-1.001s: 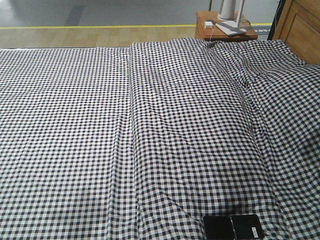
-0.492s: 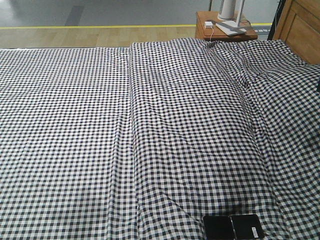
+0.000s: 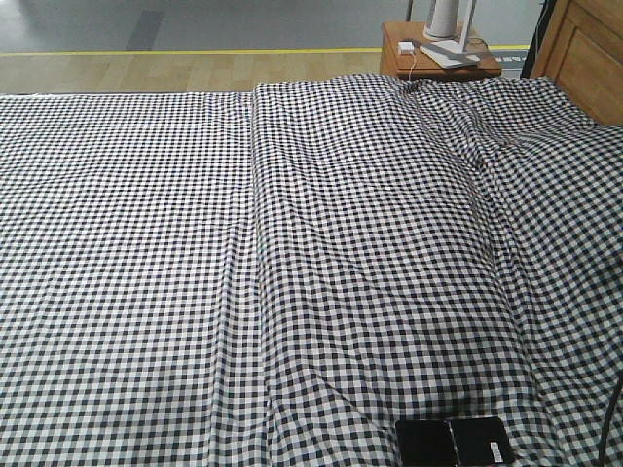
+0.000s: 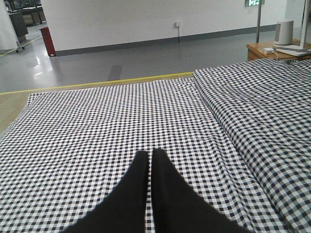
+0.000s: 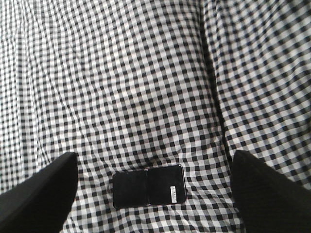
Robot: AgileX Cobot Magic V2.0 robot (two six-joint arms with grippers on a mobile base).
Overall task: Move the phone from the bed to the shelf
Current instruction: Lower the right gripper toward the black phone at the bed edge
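Note:
The phone (image 3: 454, 441) is a glossy black rectangle with a seam across its middle and a small white sticker. It lies flat on the bed (image 3: 292, 243), which is covered in black-and-white check cloth, near the front edge at the right. In the right wrist view the phone (image 5: 149, 187) lies just below the gap between my right gripper's (image 5: 155, 155) two wide-apart dark fingers; the gripper is open and hangs above it without touching. My left gripper (image 4: 149, 151) is shut and empty over the bed (image 4: 97, 145). The shelf is out of view.
An orange-brown bedside table (image 3: 440, 53) with white items stands beyond the bed's far right corner, next to a brown wooden headboard (image 3: 584, 58). The cloth has a long fold (image 3: 248, 243) down the middle and wrinkles at the right. Grey floor lies beyond the bed.
The phone has not moved. A thin dark line now shows at the lower right edge of the front view; half a second ago a dark speck was higher on that edge.

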